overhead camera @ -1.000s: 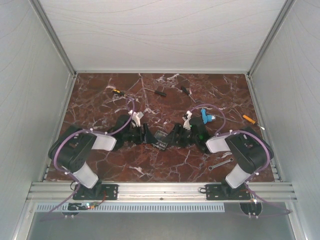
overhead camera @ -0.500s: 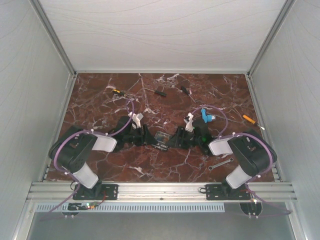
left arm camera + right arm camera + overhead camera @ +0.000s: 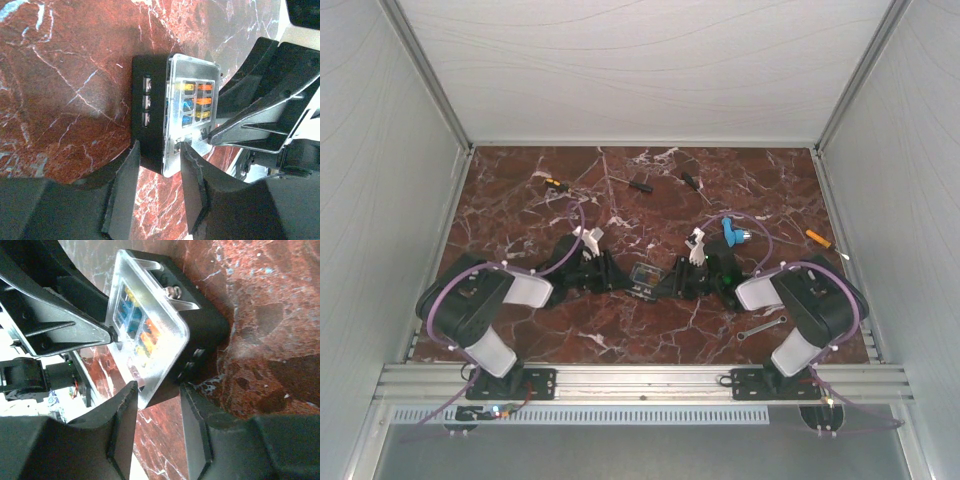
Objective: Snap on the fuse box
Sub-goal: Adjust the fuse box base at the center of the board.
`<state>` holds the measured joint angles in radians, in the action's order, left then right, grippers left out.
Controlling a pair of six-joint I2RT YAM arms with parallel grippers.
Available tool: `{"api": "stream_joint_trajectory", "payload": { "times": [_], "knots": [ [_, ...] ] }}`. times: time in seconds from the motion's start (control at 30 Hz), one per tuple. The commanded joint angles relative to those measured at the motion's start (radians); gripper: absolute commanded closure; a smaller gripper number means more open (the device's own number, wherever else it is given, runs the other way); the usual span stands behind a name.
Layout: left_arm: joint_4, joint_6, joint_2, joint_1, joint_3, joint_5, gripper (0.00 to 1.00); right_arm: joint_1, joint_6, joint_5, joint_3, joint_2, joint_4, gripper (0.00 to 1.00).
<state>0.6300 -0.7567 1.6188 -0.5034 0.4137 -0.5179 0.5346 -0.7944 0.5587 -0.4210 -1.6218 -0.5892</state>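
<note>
The fuse box [image 3: 643,277] is a small black box with a clear lid over blue and orange fuses, lying at the table's middle between my two grippers. My left gripper [image 3: 616,274] comes at it from the left. In the left wrist view its fingertips [image 3: 134,148] pinch one end of the fuse box [image 3: 150,105], one on the black base and one on the clear lid [image 3: 192,100]. My right gripper [image 3: 670,278] meets it from the right. In the right wrist view its fingertips [image 3: 131,390] clamp the lid [image 3: 145,325] and black base of the fuse box [image 3: 200,325] at the opposite end.
Black-handled screwdrivers [image 3: 553,183] [image 3: 640,185] [image 3: 690,181] lie near the back edge. A blue plastic piece [image 3: 731,232] sits behind the right arm, an orange-tipped tool [image 3: 817,238] is at the far right, and a small wrench [image 3: 760,327] lies by the right base. Grey walls enclose the table.
Both grippers have closed in on the fuse box from either side, and their jaws have narrowed onto it. The box has shifted slightly between them.
</note>
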Motion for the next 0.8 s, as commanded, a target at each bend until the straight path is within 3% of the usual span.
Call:
{"api": "stream_joint_trajectory", "payload": {
  "times": [0.0, 0.43, 0.77],
  "knots": [
    [-0.096, -0.015, 0.029, -0.012, -0.043, 0.024, 0.65, 0.008, 0.052, -0.03, 0.019, -0.058, 0.09, 0.7],
    [-0.199, -0.064, 0.022, -0.021, -0.058, 0.086, 0.66, 0.002, 0.078, -0.027, -0.035, -0.06, 0.16, 0.73],
    [-0.318, 0.0, -0.094, 0.014, 0.109, 0.105, 0.44, -0.091, 0.097, -0.006, -0.09, 0.091, 0.223, 0.57]
  ]
}}
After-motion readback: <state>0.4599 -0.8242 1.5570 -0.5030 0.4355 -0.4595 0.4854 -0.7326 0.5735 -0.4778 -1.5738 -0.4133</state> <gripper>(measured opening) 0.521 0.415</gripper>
